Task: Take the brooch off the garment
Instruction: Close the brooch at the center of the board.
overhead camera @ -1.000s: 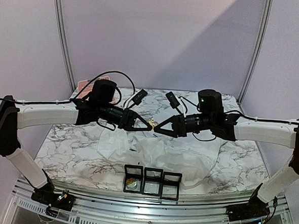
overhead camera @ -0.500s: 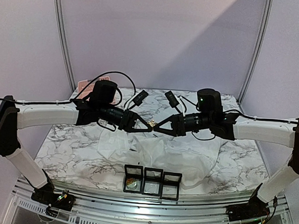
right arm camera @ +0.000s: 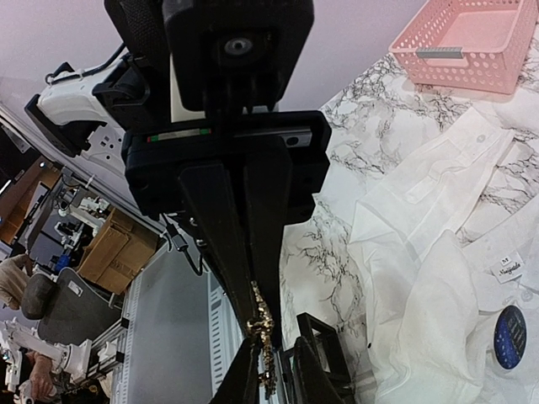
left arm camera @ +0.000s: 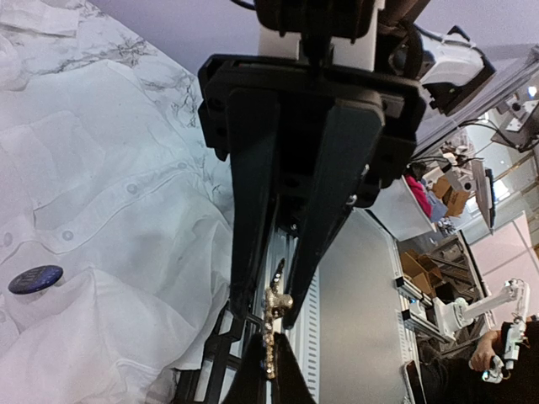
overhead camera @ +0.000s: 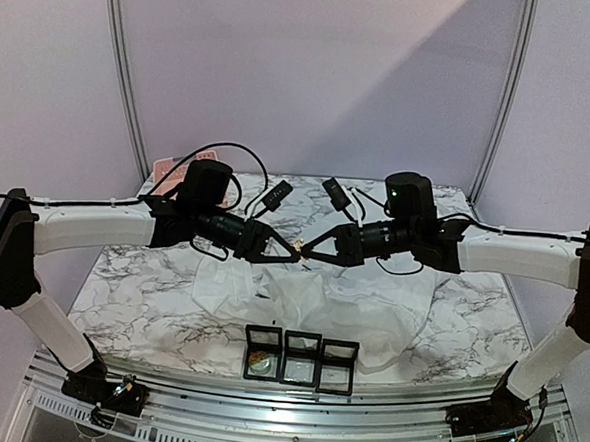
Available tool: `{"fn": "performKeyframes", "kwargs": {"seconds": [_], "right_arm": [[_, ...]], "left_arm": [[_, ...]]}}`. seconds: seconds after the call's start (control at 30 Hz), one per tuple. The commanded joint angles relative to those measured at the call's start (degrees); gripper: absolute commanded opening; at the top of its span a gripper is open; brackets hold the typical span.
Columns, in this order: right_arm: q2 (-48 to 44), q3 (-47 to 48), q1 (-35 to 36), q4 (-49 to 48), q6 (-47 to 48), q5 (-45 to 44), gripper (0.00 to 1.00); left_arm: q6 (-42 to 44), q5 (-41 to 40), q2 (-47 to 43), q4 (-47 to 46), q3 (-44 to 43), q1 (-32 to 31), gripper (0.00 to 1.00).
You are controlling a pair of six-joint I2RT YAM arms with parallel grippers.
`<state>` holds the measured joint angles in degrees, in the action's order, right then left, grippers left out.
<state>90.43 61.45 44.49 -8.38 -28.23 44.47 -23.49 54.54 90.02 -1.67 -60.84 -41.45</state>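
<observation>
Brooch (right arm camera: 261,324) is off the shirt (overhead camera: 320,303), held in the air above it between both arms. Left gripper (overhead camera: 289,249) is pinched tight on one end; right gripper (overhead camera: 308,252) jaws are narrow, apparently nipping the other end. Removal looks done; what's left is probably setting it down. Of the three black boxes (overhead camera: 302,359), the left has something gold inside and the others look empty. Pink basket (right arm camera: 446,71) shows nothing inside.

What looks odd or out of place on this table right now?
The brooch hangs in mid-air, pinched between the left claw and the right claw. It looks clear of the garment, which lies crumpled below. Nothing looks spilled or broken.
</observation>
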Motion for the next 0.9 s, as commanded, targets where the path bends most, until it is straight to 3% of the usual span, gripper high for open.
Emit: {"fn": "performKeyframes", "kwargs": {"seconds": [0.0,0.87], "right_arm": [[1.9,1.2,-0.2,2.3,-0.2,-2.4,0.12],[2.0,1.9,-0.5,5.6,-1.2,-11.0,0.09]], "left_arm": [[1.5,1.0,-1.1,0.7,-1.5,-1.1,0.00],[2.5,0.1,-1.5,1.5,-1.8,-1.4,0.00]]}}
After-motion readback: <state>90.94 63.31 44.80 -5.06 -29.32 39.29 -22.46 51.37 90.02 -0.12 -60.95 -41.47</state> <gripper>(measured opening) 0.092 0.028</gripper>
